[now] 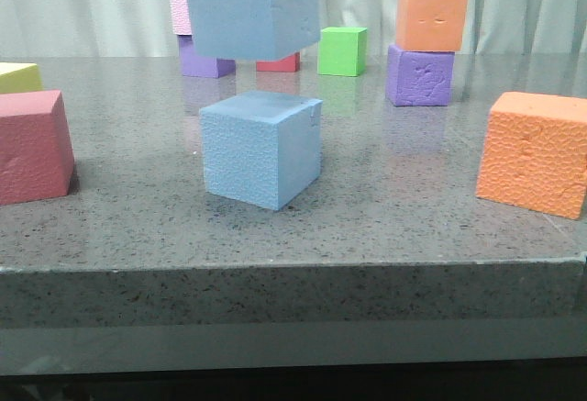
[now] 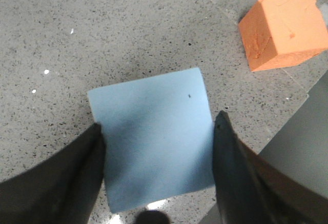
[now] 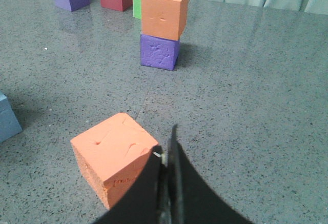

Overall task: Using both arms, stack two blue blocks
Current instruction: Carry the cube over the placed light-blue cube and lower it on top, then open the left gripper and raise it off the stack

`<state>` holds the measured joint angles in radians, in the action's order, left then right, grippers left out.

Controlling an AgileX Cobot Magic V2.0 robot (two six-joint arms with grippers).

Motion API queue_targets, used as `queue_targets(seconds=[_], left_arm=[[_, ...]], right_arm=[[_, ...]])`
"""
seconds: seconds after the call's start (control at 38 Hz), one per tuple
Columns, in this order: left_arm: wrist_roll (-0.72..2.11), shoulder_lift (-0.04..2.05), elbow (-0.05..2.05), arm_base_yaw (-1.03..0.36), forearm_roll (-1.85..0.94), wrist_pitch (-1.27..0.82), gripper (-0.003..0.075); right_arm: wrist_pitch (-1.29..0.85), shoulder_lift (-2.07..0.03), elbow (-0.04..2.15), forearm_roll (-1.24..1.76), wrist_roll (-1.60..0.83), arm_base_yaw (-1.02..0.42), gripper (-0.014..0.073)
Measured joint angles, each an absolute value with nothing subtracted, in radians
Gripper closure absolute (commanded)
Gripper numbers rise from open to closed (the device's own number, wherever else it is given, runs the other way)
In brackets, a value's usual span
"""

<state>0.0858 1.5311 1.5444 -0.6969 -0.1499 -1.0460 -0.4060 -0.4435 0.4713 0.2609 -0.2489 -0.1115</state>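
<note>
1. The landmark is the pebbly blue block (image 1: 261, 149), which sits on the grey table (image 1: 394, 199) with a notch at one top edge. Everything below is placed relative to it.
2. The smoother blue block (image 1: 249, 6) hangs in the air directly above the pebbly blue block, clear of it, with a visible gap between the two. Its top is cut off by the edge of the front view.
3. The left gripper (image 2: 159, 137) is clamped on this raised block: in the left wrist view the two black fingers (image 2: 233, 157) press against its opposite sides, spread only as wide as the cube.
4. The right gripper (image 3: 166, 183) has its jaws closed together and carries nothing. It hovers beside an orange block (image 3: 115, 157), off to the right of the pebbly blue block.
5. Judged from the front, the held cube appears shifted a little to the left of the pebbly blue block and slightly rotated; the wrist view hides the lower cube, so I cannot confirm this.
6. Risks, as I judge them:
   - An offset release could leave an overhang, and the light foam cube may tip or slide off.
   - Pressing down too hard could shove the pebbly blue block sideways.
   - Fingers opening unevenly could drag the upper cube askew.
   - The notched edge offers less support on that side.
</note>
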Motion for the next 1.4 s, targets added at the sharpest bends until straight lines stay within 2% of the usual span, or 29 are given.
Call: queue_targets(seconds=[0.5,0.55,0.74,0.82,1.24,1.34,1.4], left_arm=[[0.086,1.587,1.515,-0.697,-0.149,-1.022,0.0352],[0.086,1.587,1.515,-0.697,-0.149,-1.022,0.0319],[0.086,1.587,1.515,-0.697,-0.149,-1.022,0.013],[0.086,1.587,1.515,-0.697,-0.149,-1.022,0.0095],[0.082,1.587,1.593,-0.697,-0.149,-1.049,0.0097],[0.082,1.587,1.642,-0.697,-0.149,-1.078,0.0141],[0.082,1.587,1.666,-0.697,-0.149,-1.09,0.0198]], right_arm=[[-0.406,-0.444,0.471,0.261,-0.249,-0.111,0.0664],[-0.406,-0.444,0.471,0.261,-0.249,-0.111,0.0664],[-0.406,-0.444,0.471,0.261,-0.249,-0.111,0.0664],[-0.406,-0.444,0.471,0.261,-0.249,-0.111,0.0664],[-0.406,-0.444,0.471,0.261,-0.249,-0.111,0.0664],[-0.406,-0.444,0.471,0.261,-0.249,-0.111,0.0664],[-0.406,-0.444,0.471,0.261,-0.249,-0.111,0.0664]])
